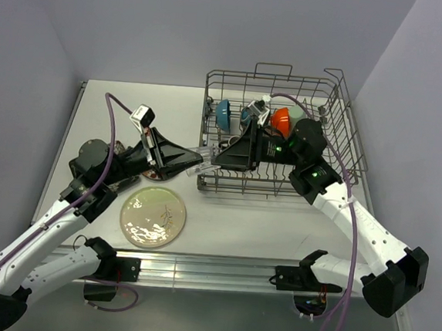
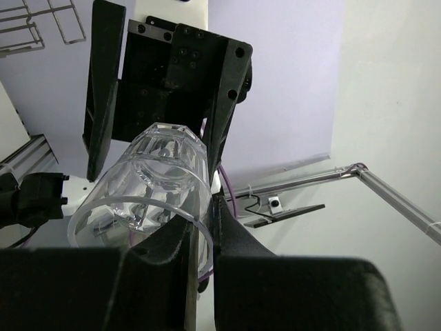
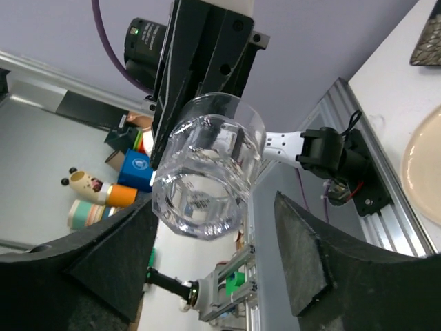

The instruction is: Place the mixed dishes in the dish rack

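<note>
My left gripper point(image 1: 194, 159) is shut on the rim of the clear glass point(image 1: 201, 155) and holds it sideways in the air just left of the dish rack point(image 1: 339, 137). In the left wrist view the glass point(image 2: 151, 186) has its rim pinched between my fingers point(image 2: 227, 238). My right gripper point(image 1: 221, 151) is open and faces the base of the glass. In the right wrist view the glass point(image 3: 207, 165) hangs between and beyond my open fingers point(image 3: 310, 255), not touching them. A blue-inside bowl point(image 1: 223, 113) and an orange bowl point(image 1: 281, 120) stand in the rack. The cream round plate point(image 1: 153, 217) lies on the table.
A red saucer edge point(image 1: 156, 176) and dark plates point(image 1: 98, 155) lie under my left arm. The rack's wires show in the left wrist view point(image 2: 41, 21). The cream plate's rim shows in the right wrist view point(image 3: 424, 172). The table's metal rail point(image 1: 212, 269) runs along the front.
</note>
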